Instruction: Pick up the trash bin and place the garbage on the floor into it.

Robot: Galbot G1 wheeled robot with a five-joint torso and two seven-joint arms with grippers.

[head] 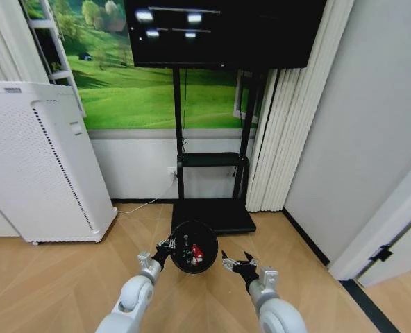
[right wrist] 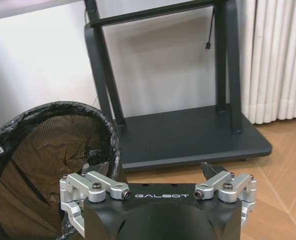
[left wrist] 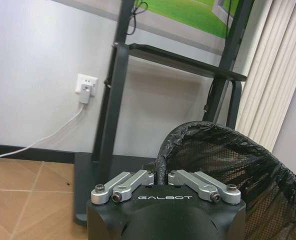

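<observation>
Floor: light wood planks, with white walls around.
Room: a black TV stand in front of me, a tall white machine with small holes on my left, white curtains on my right.
Bin: the black bin is between my two arms, just in front of the stand's flat base.
In the bin: something red and white; I cannot tell what it is.
My left pincer: pressed together on the bin's rim, pinching it. My left wrist view shows the rim running between the fingers.
My right pincer: spread wide, holding nothing, just beside the bin.
Right wrist view: the bin's mesh wall and bag show up close.
Cut off: the TV's top.
</observation>
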